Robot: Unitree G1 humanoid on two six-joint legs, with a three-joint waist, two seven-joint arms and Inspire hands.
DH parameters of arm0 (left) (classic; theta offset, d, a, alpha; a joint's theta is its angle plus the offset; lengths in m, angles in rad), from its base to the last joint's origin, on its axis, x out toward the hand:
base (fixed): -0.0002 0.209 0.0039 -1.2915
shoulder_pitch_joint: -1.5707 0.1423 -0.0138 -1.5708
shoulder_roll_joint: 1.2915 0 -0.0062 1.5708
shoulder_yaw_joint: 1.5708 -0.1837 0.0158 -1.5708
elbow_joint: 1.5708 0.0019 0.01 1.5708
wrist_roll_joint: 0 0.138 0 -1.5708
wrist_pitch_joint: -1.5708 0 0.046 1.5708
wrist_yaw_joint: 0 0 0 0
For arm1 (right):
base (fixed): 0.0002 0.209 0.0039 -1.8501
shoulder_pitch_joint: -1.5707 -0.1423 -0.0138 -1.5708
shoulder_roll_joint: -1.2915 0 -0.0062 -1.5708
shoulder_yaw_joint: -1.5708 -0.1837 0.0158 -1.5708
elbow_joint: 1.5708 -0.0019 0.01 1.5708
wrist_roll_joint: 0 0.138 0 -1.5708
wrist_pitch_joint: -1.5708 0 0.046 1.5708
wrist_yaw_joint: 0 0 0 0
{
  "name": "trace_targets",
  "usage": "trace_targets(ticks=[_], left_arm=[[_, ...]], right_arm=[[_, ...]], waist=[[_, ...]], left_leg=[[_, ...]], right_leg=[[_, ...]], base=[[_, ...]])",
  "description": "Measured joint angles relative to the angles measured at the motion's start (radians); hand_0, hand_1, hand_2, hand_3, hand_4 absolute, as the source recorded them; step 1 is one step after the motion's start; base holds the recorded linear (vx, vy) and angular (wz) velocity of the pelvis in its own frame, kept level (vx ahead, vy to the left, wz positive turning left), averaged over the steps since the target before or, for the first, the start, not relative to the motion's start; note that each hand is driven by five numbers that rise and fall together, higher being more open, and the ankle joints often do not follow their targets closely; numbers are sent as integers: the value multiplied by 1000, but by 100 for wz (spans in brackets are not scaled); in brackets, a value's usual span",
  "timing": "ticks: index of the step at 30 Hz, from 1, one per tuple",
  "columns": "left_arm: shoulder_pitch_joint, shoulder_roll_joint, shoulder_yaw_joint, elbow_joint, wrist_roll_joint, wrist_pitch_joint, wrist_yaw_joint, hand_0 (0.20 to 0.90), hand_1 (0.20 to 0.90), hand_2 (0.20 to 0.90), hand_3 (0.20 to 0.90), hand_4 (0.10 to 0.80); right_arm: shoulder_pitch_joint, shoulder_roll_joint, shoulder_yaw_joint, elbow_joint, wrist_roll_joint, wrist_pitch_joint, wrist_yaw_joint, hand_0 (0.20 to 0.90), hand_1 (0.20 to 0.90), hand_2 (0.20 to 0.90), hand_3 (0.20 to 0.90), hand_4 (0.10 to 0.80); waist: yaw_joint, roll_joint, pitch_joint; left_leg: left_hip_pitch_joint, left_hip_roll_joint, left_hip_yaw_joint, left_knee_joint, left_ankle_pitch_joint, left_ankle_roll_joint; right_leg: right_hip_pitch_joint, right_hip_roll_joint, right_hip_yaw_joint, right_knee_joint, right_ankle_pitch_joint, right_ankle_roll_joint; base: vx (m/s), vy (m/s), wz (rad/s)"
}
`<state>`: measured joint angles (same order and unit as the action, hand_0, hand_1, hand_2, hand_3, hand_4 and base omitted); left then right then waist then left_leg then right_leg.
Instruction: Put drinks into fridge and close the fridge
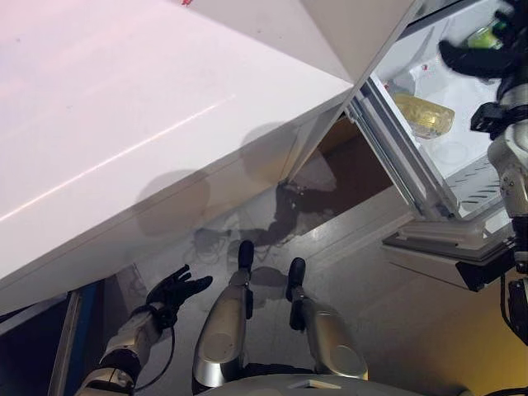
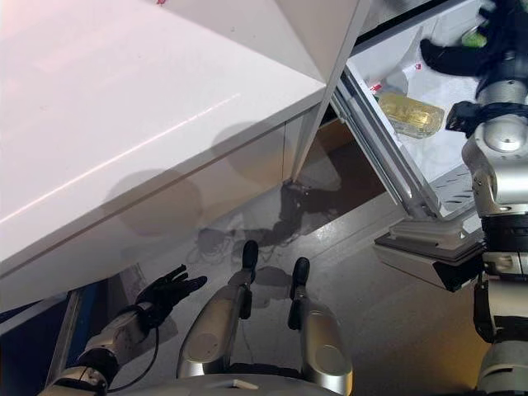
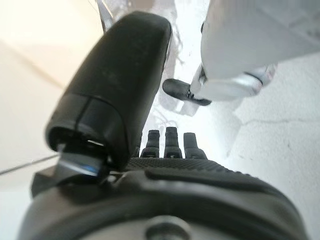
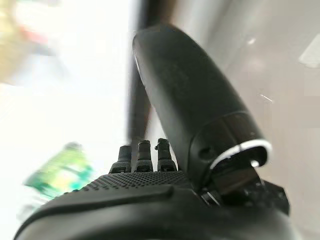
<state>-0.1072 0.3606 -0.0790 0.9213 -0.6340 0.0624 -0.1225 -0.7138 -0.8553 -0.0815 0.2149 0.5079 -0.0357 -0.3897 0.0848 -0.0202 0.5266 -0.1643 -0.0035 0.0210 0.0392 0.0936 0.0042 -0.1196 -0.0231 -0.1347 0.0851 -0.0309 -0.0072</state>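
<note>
The fridge [image 1: 450,153] stands open at the upper right, its white inside and a ribbed shelf showing. A green drink can [image 4: 55,172] stands inside, also seen as the green can [image 1: 488,35] just past my right hand [image 1: 472,58]. That hand reaches into the fridge with straight fingers [image 4: 144,156] beside the can and holds nothing. A yellowish clear container [image 1: 425,114] lies lower in the fridge. My left hand [image 1: 175,290] hangs low at the lower left, open and empty, over the grey floor.
A large white slanted panel [image 1: 140,124] fills the upper left, and its corner comes close to the fridge opening. A white and grey ledge [image 1: 441,247] juts out below the fridge. Brown floor [image 1: 346,169] shows between the two.
</note>
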Motion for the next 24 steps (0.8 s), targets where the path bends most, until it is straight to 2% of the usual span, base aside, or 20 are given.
trace_targets(ticks=[4, 8, 11, 14, 18, 21, 24], left_arm=[[13, -42, 0, 11, 8, -17, -1, 900, 900, 900, 900, 800], [18, -66, 0, 16, 9, -29, 0, 900, 900, 900, 900, 800], [22, -76, 0, 15, 9, -39, -1, 900, 900, 900, 900, 800], [25, -88, 1, 18, 38, -42, 5, 900, 900, 900, 900, 800], [35, -124, -2, 40, 56, -40, 11, 900, 900, 900, 900, 800], [48, -138, -4, 46, 76, -35, 20, 900, 900, 900, 900, 800], [60, -141, -4, 52, 87, -21, 21, 900, 900, 900, 900, 800]], right_arm=[[86, 93, -113, -90, 9, -186, -153, 900, 900, 900, 900, 800], [145, 150, -200, -58, 26, -300, -300, 900, 900, 900, 900, 800], [175, 166, -257, -27, 101, -329, -343, 900, 900, 900, 900, 800], [214, 200, -293, 26, 260, -369, -317, 900, 900, 900, 900, 800], [309, 323, -291, 66, 368, -385, -315, 900, 900, 900, 900, 800], [368, 375, -250, 68, 368, -399, -350, 900, 900, 900, 900, 800], [412, 389, -242, 78, 377, -402, -345, 900, 900, 900, 900, 800]], waist=[[-30, 1, -1], [-61, 6, -5], [-84, 21, -14], [-108, 46, -35], [-122, 83, -128], [-142, 88, -169], [-149, 82, -200]], left_leg=[[55, 0, 14, -30, 0, 1], [94, 0, 28, -45, 1, 1], [100, 1, 40, -46, 1, 1], [117, 1, 48, -51, -1, 0], [156, 4, 68, -82, -2, -1], [191, 5, 72, -97, -6, -2], [214, 4, 77, -104, -6, -1]], right_leg=[[46, 0, 15, -24, 1, 2], [76, 0, 27, -32, 2, 3], [77, 1, 39, -32, 2, 4], [89, 3, 45, -33, 2, 4], [108, 11, 63, -44, 2, 4], [135, 13, 72, -54, 2, 4], [156, 12, 77, -60, 2, 5]], base=[[17, 54, -10], [19, 27, -10], [46, 11, -12], [43, -1, -9], [32, 2, -16], [67, 11, -11], [101, 5, -6]])
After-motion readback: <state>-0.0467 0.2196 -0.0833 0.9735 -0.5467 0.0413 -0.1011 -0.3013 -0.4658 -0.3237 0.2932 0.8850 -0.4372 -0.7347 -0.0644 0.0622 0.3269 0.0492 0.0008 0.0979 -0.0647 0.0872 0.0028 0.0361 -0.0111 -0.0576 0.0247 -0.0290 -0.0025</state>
